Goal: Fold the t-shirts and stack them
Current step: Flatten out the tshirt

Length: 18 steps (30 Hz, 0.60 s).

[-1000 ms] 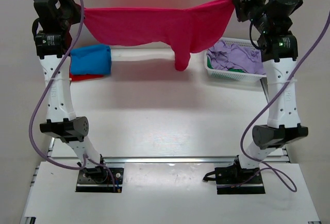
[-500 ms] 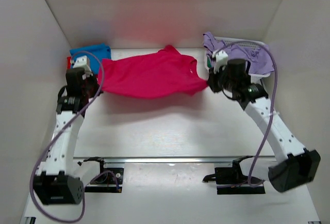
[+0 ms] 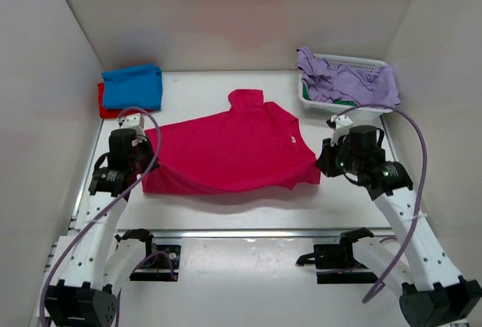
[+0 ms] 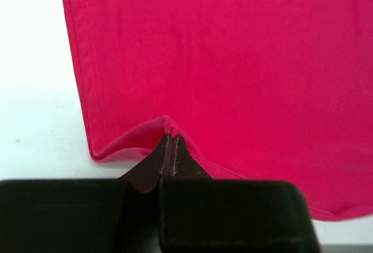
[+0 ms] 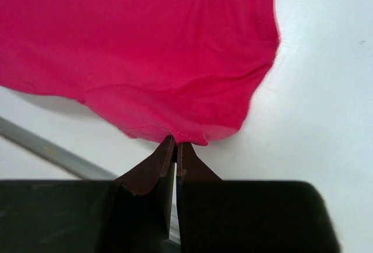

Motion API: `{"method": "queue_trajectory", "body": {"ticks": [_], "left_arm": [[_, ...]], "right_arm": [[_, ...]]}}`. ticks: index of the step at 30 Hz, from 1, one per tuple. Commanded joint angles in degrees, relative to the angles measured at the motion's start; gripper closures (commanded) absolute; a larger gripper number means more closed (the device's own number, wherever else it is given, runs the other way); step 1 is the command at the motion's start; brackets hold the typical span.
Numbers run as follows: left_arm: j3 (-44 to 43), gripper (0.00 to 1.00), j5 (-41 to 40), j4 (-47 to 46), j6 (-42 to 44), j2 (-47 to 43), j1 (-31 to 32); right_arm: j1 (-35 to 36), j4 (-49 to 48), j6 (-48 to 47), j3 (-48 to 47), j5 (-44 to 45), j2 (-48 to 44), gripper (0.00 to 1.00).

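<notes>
Pink t-shirt (image 3: 233,154) is spread mostly flat in the middle of the table (image 3: 226,214). One sleeve points to 12 o'clock and the white neck label (image 3: 289,139) sits over at 3 o'clock. It has no folds in it yet, so I'd say this one is only just getting laid out.

Up at 10 o'clock there's a blue one (image 3: 133,84) folded on top of a red one (image 3: 103,107), so that looks like two done and stacked. The basket (image 3: 316,105) at 2 o'clock has purple clothes (image 3: 346,82) heaped in it, so probably more to come.

Left claw (image 4: 172,148) is pinched tight on the shirt's hem corner at roughly 8 o'clock, with no gap between the tips and a little ridge of cloth bunched up in them. Right claw (image 5: 175,147) is the same deal, clamped on the near edge at 4 o'clock, on the label end. The near edge seems to hang a bit off the table between them.
</notes>
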State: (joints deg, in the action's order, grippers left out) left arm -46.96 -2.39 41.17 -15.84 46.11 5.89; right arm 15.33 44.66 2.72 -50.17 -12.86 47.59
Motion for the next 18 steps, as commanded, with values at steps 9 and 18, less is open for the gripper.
{"method": "queue_trajectory", "body": {"ticks": [9, 18], "left_arm": [[-30.6, 1.0, 5.1, -11.0, 0.4, 27.7, -5.9], [-57.9, 1.0, 7.9, -10.6, -2.3, 41.9, -9.6]], "right_arm": [[-2.0, -14.9, -12.9, -45.2, 5.0, 38.7, 1.0], [-1.5, -7.3, -14.8, -88.2, 7.5, 60.2, 1.0]]}}
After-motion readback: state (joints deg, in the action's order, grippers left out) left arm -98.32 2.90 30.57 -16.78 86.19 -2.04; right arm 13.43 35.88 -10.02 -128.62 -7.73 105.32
